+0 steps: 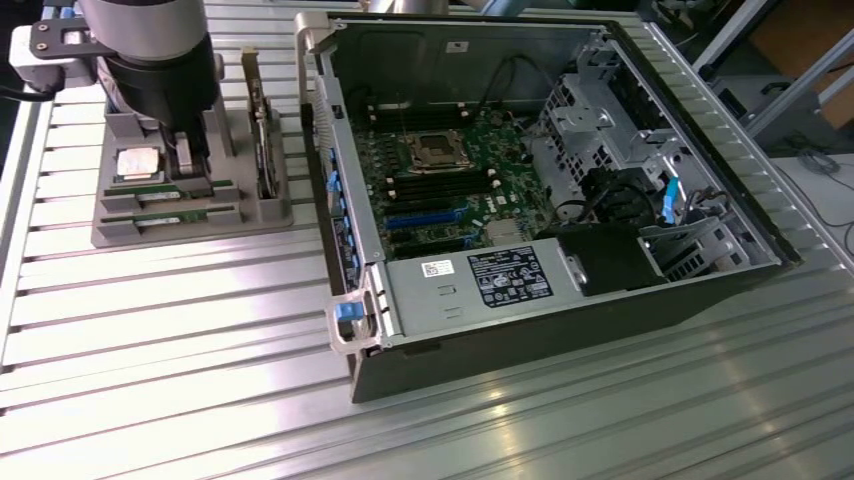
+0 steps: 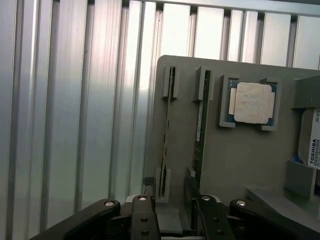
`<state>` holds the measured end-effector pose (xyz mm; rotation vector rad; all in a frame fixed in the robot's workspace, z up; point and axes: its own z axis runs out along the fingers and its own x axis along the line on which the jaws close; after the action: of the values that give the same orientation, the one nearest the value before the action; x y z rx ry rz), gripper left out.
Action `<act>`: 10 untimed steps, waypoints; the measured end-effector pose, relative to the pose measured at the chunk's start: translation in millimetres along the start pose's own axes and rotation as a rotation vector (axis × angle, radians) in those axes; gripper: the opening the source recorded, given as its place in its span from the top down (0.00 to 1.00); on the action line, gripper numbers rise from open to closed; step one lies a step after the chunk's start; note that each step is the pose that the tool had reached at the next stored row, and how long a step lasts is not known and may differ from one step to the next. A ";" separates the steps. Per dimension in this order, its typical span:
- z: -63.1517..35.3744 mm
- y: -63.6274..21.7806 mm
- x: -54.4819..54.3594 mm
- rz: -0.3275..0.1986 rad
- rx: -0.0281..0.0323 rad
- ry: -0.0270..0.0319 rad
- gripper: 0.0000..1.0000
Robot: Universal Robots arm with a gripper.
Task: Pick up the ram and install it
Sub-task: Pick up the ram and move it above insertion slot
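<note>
While your end effector (image 1: 196, 160) hangs open just above the holder (image 1: 120, 235), the ram (image 2: 201, 117) sits ungripped in its slot there; pickup not yet done, install in the case (image 1: 534, 342) all left.

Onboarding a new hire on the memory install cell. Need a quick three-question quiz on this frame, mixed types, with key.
1. True or false: the gripper is open above the gray holder, holding nothing.
2. How many memory sticks stand on edge in the holder? A) one B) two C) four
3. In the exterior view, on which side of the holder is the open computer case?
Key: 1 true; 2 B; 3 the exterior view's right.
</note>
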<state>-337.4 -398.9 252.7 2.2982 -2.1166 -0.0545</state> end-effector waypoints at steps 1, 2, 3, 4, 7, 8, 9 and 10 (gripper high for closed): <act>0.8 -0.2 0.0 -0.002 0.0000 0.0002 0.64; 1.7 -0.4 0.1 -0.004 -0.0001 0.0004 0.64; 2.3 -0.5 0.1 -0.005 -0.0001 0.0006 0.64; 2.7 -0.6 0.1 -0.006 -0.0002 0.0007 0.64; 4.0 -0.9 0.1 -0.008 -0.0002 0.0010 0.64; 4.4 -1.0 0.1 -0.010 -0.0002 0.0011 0.64; 4.9 -1.2 0.1 -0.010 -0.0002 0.0012 0.64; 5.6 -1.4 0.2 -0.012 -0.0003 0.0014 0.64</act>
<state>-336.3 -398.9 247.1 2.3101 -2.1022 -0.0533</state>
